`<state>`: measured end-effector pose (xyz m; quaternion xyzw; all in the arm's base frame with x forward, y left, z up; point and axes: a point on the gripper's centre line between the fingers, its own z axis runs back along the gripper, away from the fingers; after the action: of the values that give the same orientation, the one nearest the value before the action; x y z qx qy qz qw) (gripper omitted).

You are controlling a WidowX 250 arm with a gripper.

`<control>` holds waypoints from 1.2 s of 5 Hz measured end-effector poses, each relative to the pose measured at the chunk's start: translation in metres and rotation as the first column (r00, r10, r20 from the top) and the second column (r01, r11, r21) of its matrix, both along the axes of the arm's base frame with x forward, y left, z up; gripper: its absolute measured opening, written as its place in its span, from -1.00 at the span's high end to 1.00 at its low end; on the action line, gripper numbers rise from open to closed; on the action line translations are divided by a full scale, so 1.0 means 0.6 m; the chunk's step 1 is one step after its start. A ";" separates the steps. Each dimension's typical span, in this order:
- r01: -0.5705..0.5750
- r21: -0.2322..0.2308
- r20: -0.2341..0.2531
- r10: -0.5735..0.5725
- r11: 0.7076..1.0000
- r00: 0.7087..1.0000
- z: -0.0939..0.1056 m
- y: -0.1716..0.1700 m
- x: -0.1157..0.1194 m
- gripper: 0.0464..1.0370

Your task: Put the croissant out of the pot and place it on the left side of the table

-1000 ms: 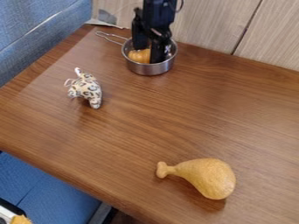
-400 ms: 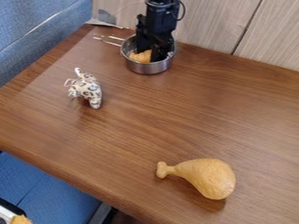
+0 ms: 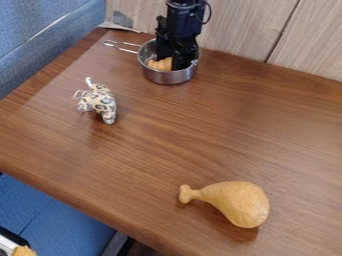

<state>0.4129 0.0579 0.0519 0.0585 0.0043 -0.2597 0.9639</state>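
The black gripper [image 3: 171, 57] hangs down into the metal pot [image 3: 169, 77] near the table's back edge. Inside the pot lies the orange-tan croissant [image 3: 159, 64], low against the gripper's left side and partly covered by it. One finger [image 3: 181, 61] stands at the croissant's right; the other is mostly lost behind and above it, and whether they grip it is unclear. The wooden table [image 3: 153, 145] has its left side toward the blue seat.
A spotted plush animal [image 3: 99, 102] lies on the table to the pot's lower left. A toy drumstick [image 3: 234, 200] rests near the front edge. The pot's wire handle [image 3: 120, 46] sticks out to the left, and a wood-panel wall [image 3: 246, 27] rises behind.
The gripper has lowered slightly and turned a little within the pot. The pot has shifted slightly to the left, with its handle.
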 end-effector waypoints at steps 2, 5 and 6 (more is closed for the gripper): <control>-0.067 0.044 0.088 0.063 0.997 0.994 0.082 0.033 -0.004 -0.23; 0.053 -0.016 0.188 -0.049 0.998 0.981 0.184 -0.084 -0.034 -0.23; 0.132 -0.024 0.189 -0.125 0.991 0.974 0.174 -0.153 -0.072 -0.23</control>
<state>0.3697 -0.0338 0.1563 0.0654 -0.0946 -0.3148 0.9422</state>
